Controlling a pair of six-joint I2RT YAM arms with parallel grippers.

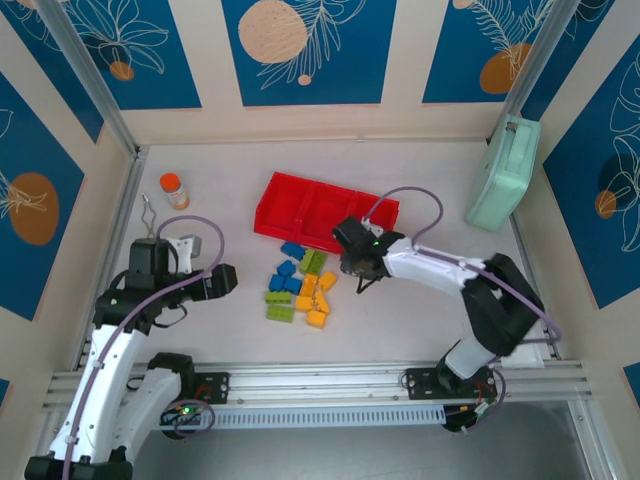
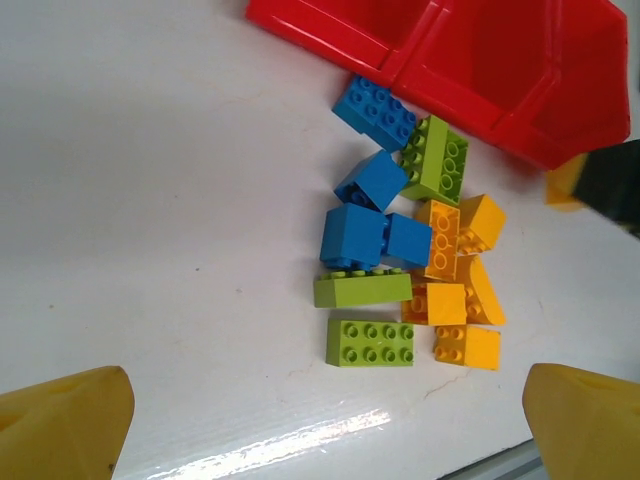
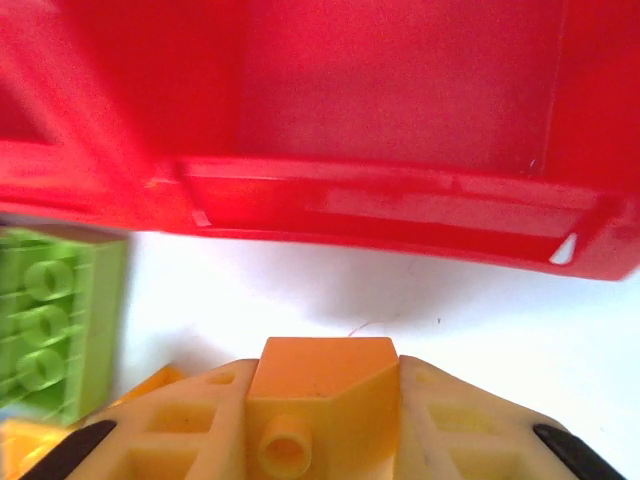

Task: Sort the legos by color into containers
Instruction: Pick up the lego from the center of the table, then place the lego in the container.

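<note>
- Occlusion: my right gripper (image 3: 320, 425) covers the lower part of the yellow-orange brick (image 3: 322, 372). In the right wrist view, its sloped top face and one round stud show between the fingers (image 3: 470, 430).
- Right jaws: narrow, clamped on that brick from both sides.
- Left jaws: my left gripper (image 2: 322, 425) stands wide. Its yellow fingertips (image 2: 60, 425) sit at the 7 and 5 o'clock corners of the left wrist view, both cut by the frame, with bare table (image 2: 150, 200) between them.
- Cut off: the red tray (image 1: 272, 192) runs out of the right wrist view at 9 and 3 o'clock. A lime brick (image 3: 50, 325) is clipped at the 9 o'clock edge there.
- Undetermined: whether the held brick touches the table or hangs above it.
- Tray: three square compartments in a row, showing plain red floors in the top view. My right gripper overlaps the near wall of the right-hand compartment.
- Held brick: just short of the tray's near wall, outside the compartments.
- Pile (image 1: 300, 285): blue, lime and yellow-orange bricks clustered on the table at 6 o'clock of the tray and 9 o'clock of my right gripper.
- Other items: a bottle (image 1: 174, 190) at 10 o'clock of the pile and a mint-green case (image 1: 503, 172) at 2 o'clock, leaning on the wall.
</note>
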